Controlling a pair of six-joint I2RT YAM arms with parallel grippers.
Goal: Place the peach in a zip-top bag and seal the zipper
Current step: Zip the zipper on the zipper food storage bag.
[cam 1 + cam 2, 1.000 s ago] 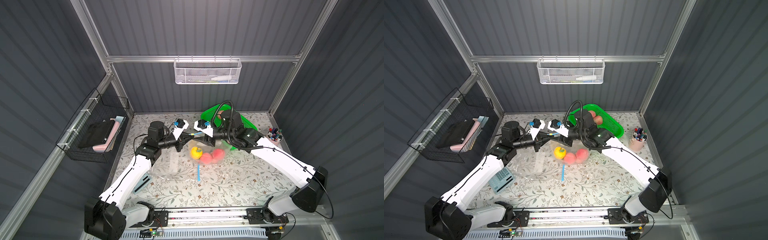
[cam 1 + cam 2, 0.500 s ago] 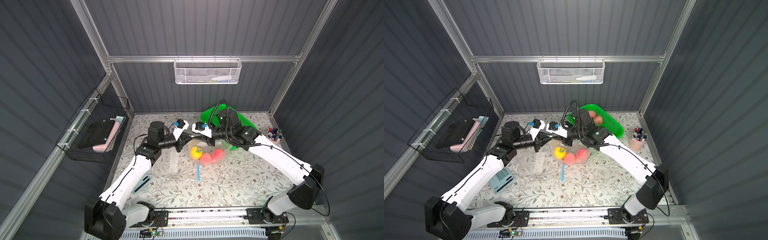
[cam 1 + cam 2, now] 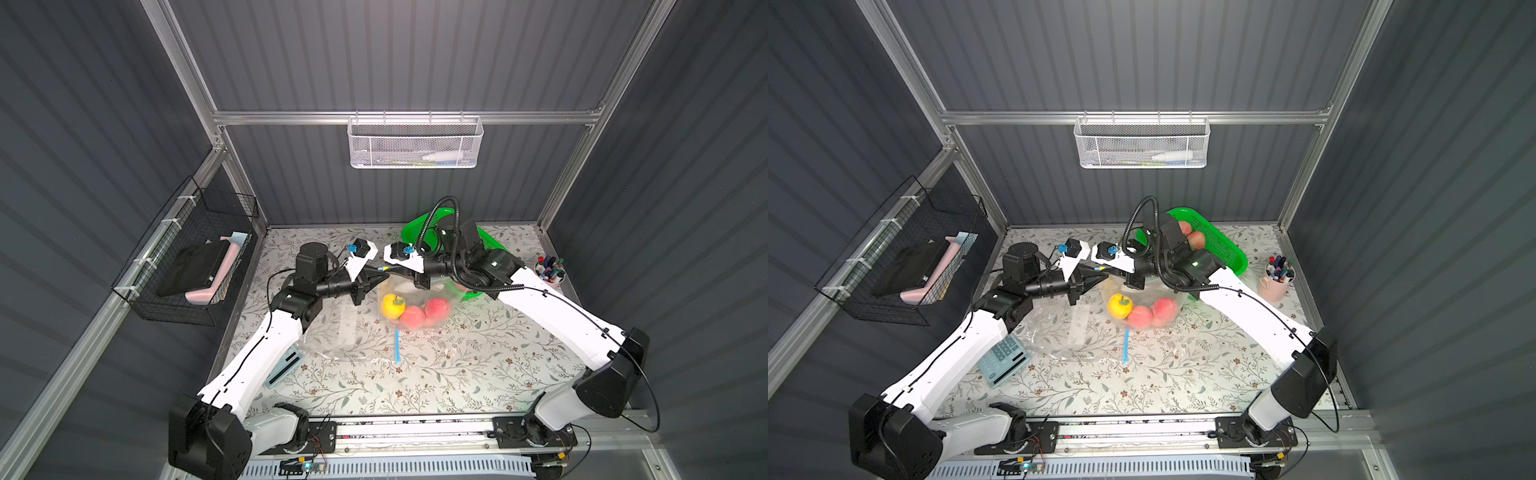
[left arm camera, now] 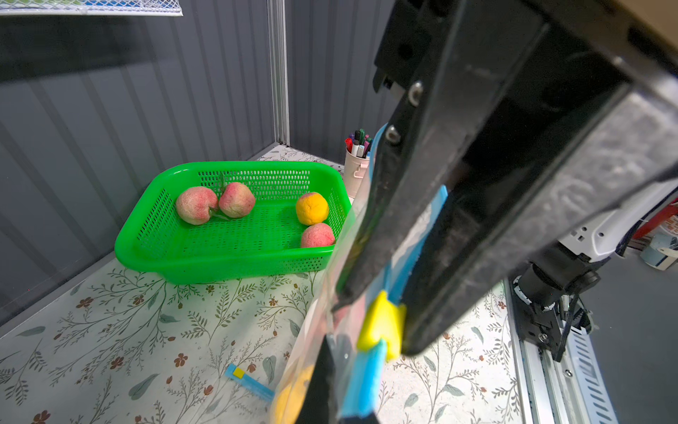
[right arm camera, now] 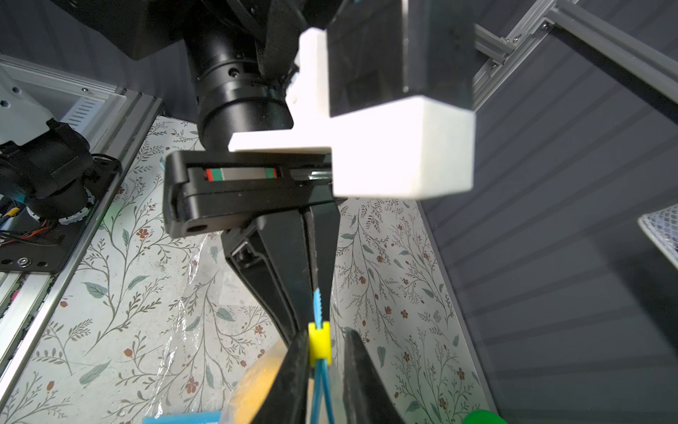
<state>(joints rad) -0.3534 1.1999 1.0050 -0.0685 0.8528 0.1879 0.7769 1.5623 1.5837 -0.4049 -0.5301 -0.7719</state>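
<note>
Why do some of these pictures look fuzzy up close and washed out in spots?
Left wrist view: the left gripper looms close and blurred; the green basket behind is sharp. Right wrist view: the white mount is blown out; the yellow slider is fairly crisp.

Around your cell stand dark grey ribbed panel walls (image 3: pixel 415 54) framed by silver aluminium posts (image 3: pixel 181 62). Your pale tabletop with leafy floral print (image 3: pixel 415 386) lies evenly lit.
</note>
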